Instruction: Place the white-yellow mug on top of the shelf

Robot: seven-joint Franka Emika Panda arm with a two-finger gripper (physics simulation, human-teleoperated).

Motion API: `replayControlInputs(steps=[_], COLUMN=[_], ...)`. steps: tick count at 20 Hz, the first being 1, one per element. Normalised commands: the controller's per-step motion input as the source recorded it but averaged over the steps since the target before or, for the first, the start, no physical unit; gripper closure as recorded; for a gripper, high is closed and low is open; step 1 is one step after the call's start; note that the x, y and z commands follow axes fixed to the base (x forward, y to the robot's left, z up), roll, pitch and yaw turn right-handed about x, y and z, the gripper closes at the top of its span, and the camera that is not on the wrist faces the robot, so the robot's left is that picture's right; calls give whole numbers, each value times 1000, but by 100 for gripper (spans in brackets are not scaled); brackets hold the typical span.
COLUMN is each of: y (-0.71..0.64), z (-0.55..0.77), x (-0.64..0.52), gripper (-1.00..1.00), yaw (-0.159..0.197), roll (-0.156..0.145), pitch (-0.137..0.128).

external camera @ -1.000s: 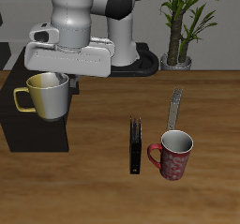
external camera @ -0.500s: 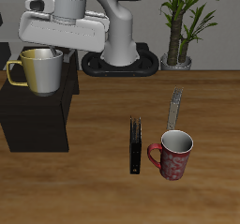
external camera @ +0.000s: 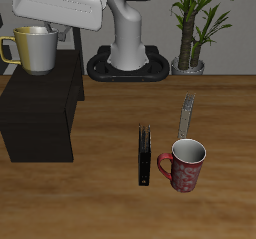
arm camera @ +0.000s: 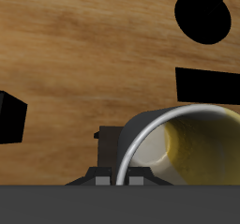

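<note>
The white-yellow mug (external camera: pixel 33 51), greyish-white with a yellow handle, hangs upright in the air above the back end of the shelf (external camera: pixel 40 118), a large matte-black cabinet with a flat top. My gripper (external camera: pixel 50 30) is shut on the mug's rim from above. The mug's bottom is a little above the shelf top, not touching it. In the wrist view the mug's rim and yellowish inside (arm camera: pixel 192 143) show close up, with my gripper (arm camera: pixel 131 162) clamped on the rim wall. The shelf does not clearly show there.
A red patterned mug (external camera: pixel 183 165) stands near the table's front edge. A thin black upright slab (external camera: pixel 145 155) stands beside it. A grey strip (external camera: pixel 186 114) lies farther back. A potted plant (external camera: pixel 190 28) and the robot's base (external camera: pixel 128 63) are at the back.
My gripper has lifted the white-yellow mug higher and carried it farther over the shelf, toward the shelf's back end. Nothing else has moved.
</note>
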Motion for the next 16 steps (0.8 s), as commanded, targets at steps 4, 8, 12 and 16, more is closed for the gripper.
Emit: replayControlInputs(steps=[4, 8, 12, 16], y=[-243, -131, 28, -173], z=[198, 70, -1, -56], x=[-397, -356, -480, -338], gripper=[100, 100, 100, 100], yaw=[-2, 7, 19, -40], roll=[-15, 8, 71, 9], pitch=[-8, -8, -35, 5])
